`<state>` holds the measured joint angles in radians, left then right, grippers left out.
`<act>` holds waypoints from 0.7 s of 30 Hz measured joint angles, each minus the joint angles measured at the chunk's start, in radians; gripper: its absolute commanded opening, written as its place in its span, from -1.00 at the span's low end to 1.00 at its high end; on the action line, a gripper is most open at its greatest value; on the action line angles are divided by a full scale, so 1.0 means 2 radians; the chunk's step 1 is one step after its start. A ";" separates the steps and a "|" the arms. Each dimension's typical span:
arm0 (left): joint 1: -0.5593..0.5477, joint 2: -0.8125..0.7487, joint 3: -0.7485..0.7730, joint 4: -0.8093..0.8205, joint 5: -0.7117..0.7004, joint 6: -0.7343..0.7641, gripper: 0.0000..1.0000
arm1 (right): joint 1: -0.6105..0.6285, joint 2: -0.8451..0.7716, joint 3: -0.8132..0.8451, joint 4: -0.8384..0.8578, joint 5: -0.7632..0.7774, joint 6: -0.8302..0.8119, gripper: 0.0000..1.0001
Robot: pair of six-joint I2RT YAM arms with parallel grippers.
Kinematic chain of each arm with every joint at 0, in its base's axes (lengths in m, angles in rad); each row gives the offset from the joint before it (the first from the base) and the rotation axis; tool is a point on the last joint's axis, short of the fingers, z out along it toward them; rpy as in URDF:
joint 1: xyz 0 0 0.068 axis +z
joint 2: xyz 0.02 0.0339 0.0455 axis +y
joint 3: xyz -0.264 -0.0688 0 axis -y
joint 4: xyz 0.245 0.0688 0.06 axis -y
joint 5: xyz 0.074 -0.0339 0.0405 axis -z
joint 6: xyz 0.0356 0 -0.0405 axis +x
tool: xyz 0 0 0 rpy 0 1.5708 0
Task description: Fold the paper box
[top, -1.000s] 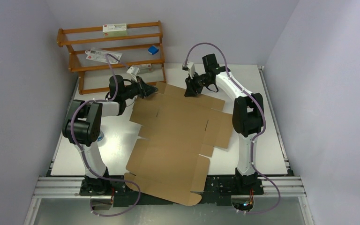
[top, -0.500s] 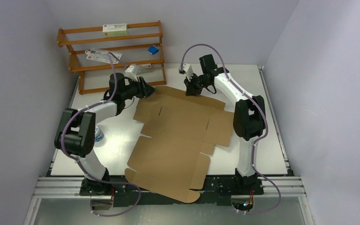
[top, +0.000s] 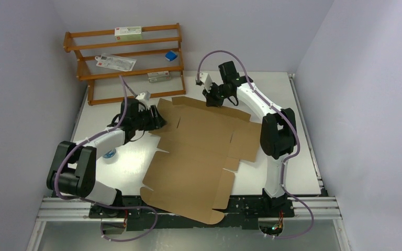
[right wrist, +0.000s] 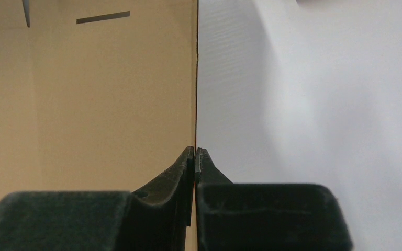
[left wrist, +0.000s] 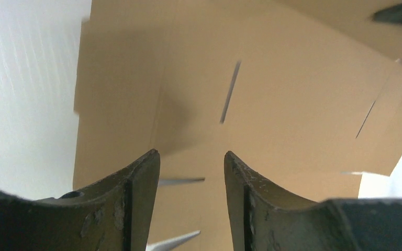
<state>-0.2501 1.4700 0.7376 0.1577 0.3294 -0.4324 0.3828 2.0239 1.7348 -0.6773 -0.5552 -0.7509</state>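
One paper box [top: 199, 157]: flat brown die-cut sheet across middle of counter [top: 303, 157], 6 o'clock end overhanging near edge. Left claw [left wrist: 191, 157] spread, nothing between fingers, low at sheet's 10 o'clock corner, slits in cardboard ahead. Right claw [right wrist: 195, 151] pressed together, pinching sheet's 12 o'clock edge.

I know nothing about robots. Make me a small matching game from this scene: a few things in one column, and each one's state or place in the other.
Things:
1. left tool
2. right tool
3. paper box
4. wooden rack

States or places:
A. at the far left, behind the arms
B. pinched shut on the box's far edge
C. unfolded and spread out
D. open, over the box's left part

Pairs: 1-D, 2-B, 3-C, 4-A
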 measured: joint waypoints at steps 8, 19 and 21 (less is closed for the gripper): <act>-0.001 -0.010 -0.050 -0.040 0.003 -0.007 0.12 | 0.003 -0.006 -0.020 0.011 0.020 -0.003 -0.88; -0.023 0.007 -0.064 -0.052 -0.007 -0.002 0.12 | 0.007 -0.024 -0.033 0.028 0.024 -0.003 -0.88; -0.029 0.017 -0.064 -0.050 -0.008 -0.001 0.12 | 0.008 -0.028 -0.036 0.031 0.025 -0.003 -0.87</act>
<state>-0.3073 1.5032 0.6098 0.0586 0.3126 -0.4351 0.3988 1.9682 1.6619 -0.6144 -0.5049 -0.7563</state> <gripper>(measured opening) 0.559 0.066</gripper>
